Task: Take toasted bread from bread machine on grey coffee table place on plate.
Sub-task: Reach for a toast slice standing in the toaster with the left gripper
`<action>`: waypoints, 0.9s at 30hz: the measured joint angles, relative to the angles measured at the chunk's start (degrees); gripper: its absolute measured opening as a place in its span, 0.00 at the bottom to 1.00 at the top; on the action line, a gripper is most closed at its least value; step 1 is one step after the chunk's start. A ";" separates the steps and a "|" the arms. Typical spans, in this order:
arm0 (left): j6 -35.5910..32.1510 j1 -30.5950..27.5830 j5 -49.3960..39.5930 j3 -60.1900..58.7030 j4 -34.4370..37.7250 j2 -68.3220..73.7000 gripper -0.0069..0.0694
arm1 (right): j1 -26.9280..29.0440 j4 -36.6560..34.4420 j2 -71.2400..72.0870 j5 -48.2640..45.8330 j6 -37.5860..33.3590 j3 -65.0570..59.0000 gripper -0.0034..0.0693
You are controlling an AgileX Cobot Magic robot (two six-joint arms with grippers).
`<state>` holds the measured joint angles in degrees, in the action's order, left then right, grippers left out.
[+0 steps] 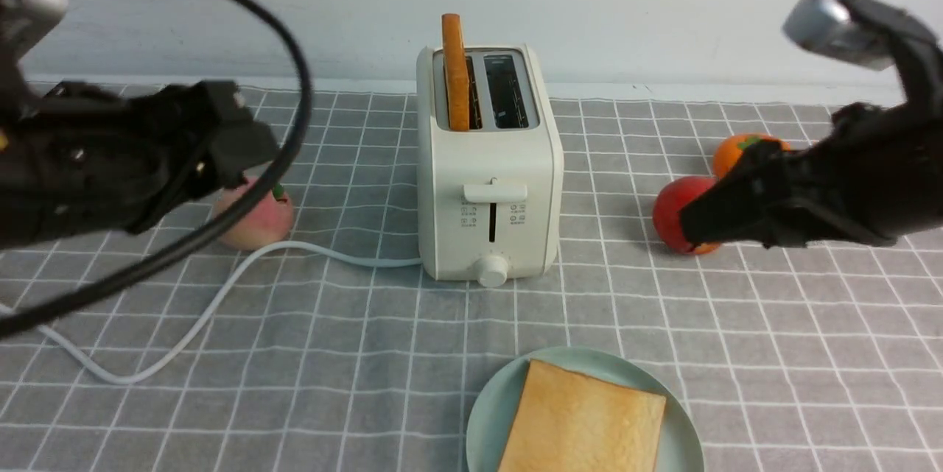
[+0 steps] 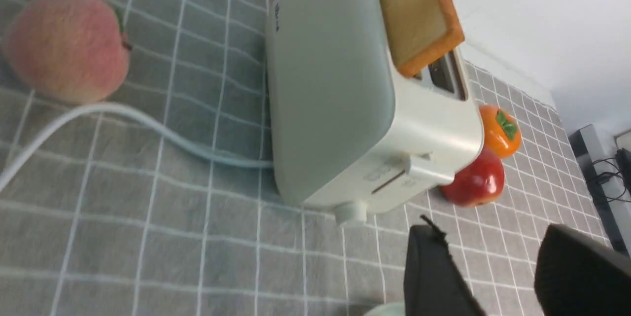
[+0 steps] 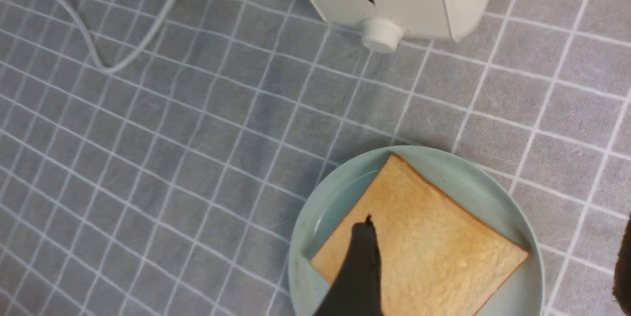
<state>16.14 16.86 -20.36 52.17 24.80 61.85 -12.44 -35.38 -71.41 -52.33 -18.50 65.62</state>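
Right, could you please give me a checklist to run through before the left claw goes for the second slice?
- Toast slice on the plate lies flat within the rim: ok, one slice is there.
- Remaining slice sticks up out of its slot: ok, in the toaster's left slot.
- Left claw open and empty: ok, jaws apart with nothing between them.
- Right claw open and free of the toast: jaws apart, ok; gap from the slice below, ok.
- White cord clear of the toaster's top: ok, it runs along the grid cloth.
- Left claw lined up over the remaining slice: not ok.
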 joint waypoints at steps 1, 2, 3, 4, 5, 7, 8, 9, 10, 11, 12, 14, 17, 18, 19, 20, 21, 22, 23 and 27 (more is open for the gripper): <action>-3.03 0.00 -0.86 5.49 0.89 5.16 0.49 | 0.18 -0.61 2.73 -2.42 0.00 0.00 0.87; -3.68 0.00 -1.27 6.16 0.89 5.78 0.49 | 0.14 -0.67 3.39 -2.67 0.00 0.00 0.86; -4.83 0.00 -2.35 9.02 0.97 8.23 0.49 | 0.14 -0.85 4.30 -3.59 0.00 0.00 0.84; -6.50 0.00 -5.45 15.80 0.91 14.07 0.50 | 0.14 -1.05 6.80 -5.11 0.00 0.00 0.80; -6.79 0.00 -6.58 18.88 0.91 16.79 0.50 | 0.14 -1.05 7.76 -5.90 0.00 0.00 0.79; -7.28 0.00 -10.57 26.48 0.91 23.73 0.52 | 0.14 -1.11 9.86 -6.97 0.00 0.00 0.76; -7.33 0.00 -11.39 27.23 0.91 24.43 0.53 | 0.14 -1.11 10.06 -6.97 0.00 0.00 0.75; -7.27 0.00 -14.13 32.60 0.91 29.33 0.54 | 0.14 -1.11 11.27 -7.49 0.21 0.00 0.74; -6.77 0.00 -16.01 37.23 0.70 33.46 0.57 | 0.14 -1.11 12.13 -7.66 0.70 0.00 0.74; -5.94 0.01 -17.89 41.14 0.39 36.75 0.58 | 0.14 -1.05 12.72 -7.91 1.24 0.00 0.74; -4.85 0.25 -19.78 45.05 -0.32 39.88 0.60 | 0.14 -1.00 13.23 -8.09 1.56 0.00 0.74; -2.16 0.99 -23.16 51.99 -3.58 45.01 0.64 | 0.14 -0.34 13.76 -8.59 1.66 0.00 0.73; 3.28 3.55 -27.27 62.47 -11.66 51.95 0.70 | 0.14 1.23 13.86 -9.74 2.10 0.00 0.73; 4.54 4.48 -27.93 64.87 -13.54 53.46 0.71 | 0.14 1.71 13.86 -9.96 2.56 0.00 0.73; 5.95 5.71 -28.97 67.55 -16.76 55.19 0.72 | 0.14 2.25 13.86 -10.18 3.24 0.00 0.73; 7.19 6.96 -29.73 69.79 -20.03 56.78 0.73 | 0.19 2.96 13.86 -10.16 3.87 0.00 0.73; 7.19 7.20 -29.87 70.20 -20.70 57.07 0.73 | 0.19 3.12 13.86 -10.16 3.99 0.00 0.73; 9.00 9.06 -30.37 72.36 -25.48 58.97 0.74 | 0.19 4.14 13.86 -10.38 4.51 0.00 0.73; 10.39 10.05 -30.30 73.33 -28.09 60.36 0.74 | 0.19 4.69 13.86 -10.46 4.73 0.00 0.73; 14.80 11.73 -30.33 73.88 -34.20 63.36 0.73 | 0.19 5.47 13.86 -10.64 6.36 0.00 0.73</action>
<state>30.94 28.59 -50.69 126.04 -9.40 125.21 -12.25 -29.91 -57.55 -62.97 -12.14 65.62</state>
